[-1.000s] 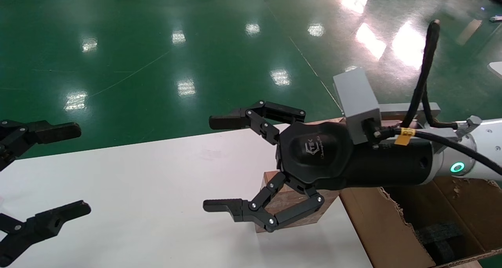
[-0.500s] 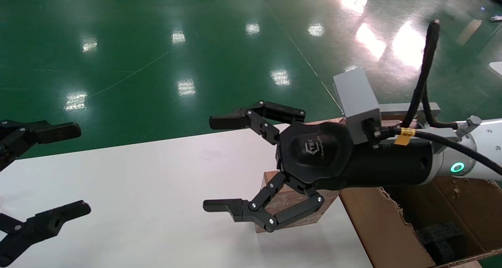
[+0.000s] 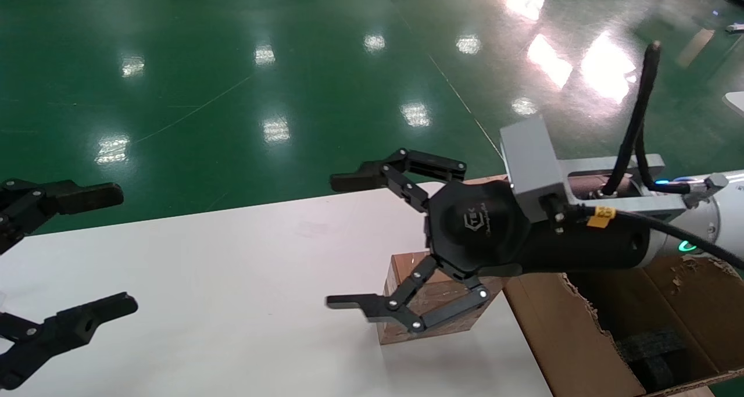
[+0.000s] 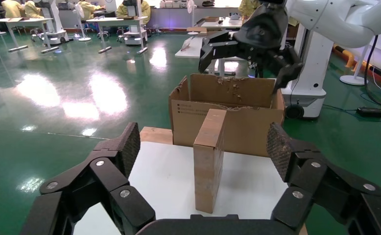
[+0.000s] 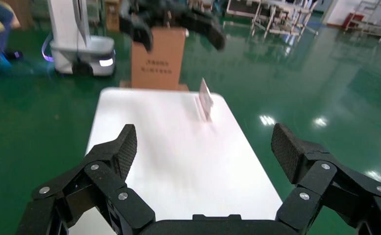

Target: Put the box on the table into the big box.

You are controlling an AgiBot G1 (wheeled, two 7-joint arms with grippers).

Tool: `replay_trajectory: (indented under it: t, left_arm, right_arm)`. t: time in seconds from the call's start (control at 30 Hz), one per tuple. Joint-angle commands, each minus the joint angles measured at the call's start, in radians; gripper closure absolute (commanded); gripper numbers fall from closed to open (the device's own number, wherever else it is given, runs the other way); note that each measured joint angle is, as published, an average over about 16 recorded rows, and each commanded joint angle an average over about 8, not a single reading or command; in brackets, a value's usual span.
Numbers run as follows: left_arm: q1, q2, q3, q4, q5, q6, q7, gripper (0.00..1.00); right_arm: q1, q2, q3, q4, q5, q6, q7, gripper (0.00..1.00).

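Plainly, the box (image 3: 433, 304) stands on end on the table (image 3: 232, 281), near the table's right-hand edge and just beside the big box (image 3: 581, 339), which sits off that edge with its flaps up and its torn rim showing. The box is not gripped and not lifted, so by my judgement the task is at its opening: no grasp is made, and the pick-up, the carry across and the placing inside the carton are all left to do. The right gripper (image 3: 372, 246) hangs above and in front of the box with its fingers spread wide and nothing between them; it points out over the table, away from the box, and its body hides most of the box's top in the head view. The left gripper (image 3: 75, 251) hovers over the table's left end, well apart from the box, its fingers likewise spread wide and empty. The left wrist view supplies what the head view lacks: the box (image 4: 209, 159) is seen whole and upright, narrow side on, with the big box (image 4: 227, 115) close behind it, black print on one wall, and the right gripper (image 4: 247, 46) raised above both. The right wrist view shows neither the box nor the torn carton, but another carton beyond the table; it looks along the table (image 5: 178, 161) toward the left gripper (image 5: 174, 22) at the far end, with a small pale upright item (image 5: 205, 100), too blurred to identify, on the table. The head view alone shows dark material lying in the bottom of the big box.
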Motion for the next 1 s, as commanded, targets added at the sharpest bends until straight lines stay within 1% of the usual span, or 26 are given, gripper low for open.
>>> replay_trajectory:
  t: [0.03, 0.23, 0.43, 0.73, 1.0]
  left_arm:
    - [0.000, 0.000, 0.000, 0.000, 0.000, 0.000, 0.000, 1.00]
    - [0.000, 0.000, 0.000, 0.000, 0.000, 0.000, 0.000, 1.00]
    - [0.000, 0.000, 0.000, 0.000, 0.000, 0.000, 0.000, 1.00]
    - [0.000, 0.000, 0.000, 0.000, 0.000, 0.000, 0.000, 1.00]
    - [0.000, 0.000, 0.000, 0.000, 0.000, 0.000, 0.000, 1.00]
  right_arm:
    - [0.018, 0.004, -0.002, -0.023, -0.023, -0.019, -0.026, 0.00]
    - [0.086, 0.017, -0.067, -0.158, -0.082, -0.046, -0.137, 0.00]
    - [0.136, 0.028, -0.154, -0.276, -0.103, -0.049, -0.226, 0.00]
    - [0.170, 0.045, -0.279, -0.396, -0.095, -0.049, -0.304, 0.00]
    - [0.198, 0.060, -0.360, -0.488, -0.095, -0.045, -0.362, 0.00]
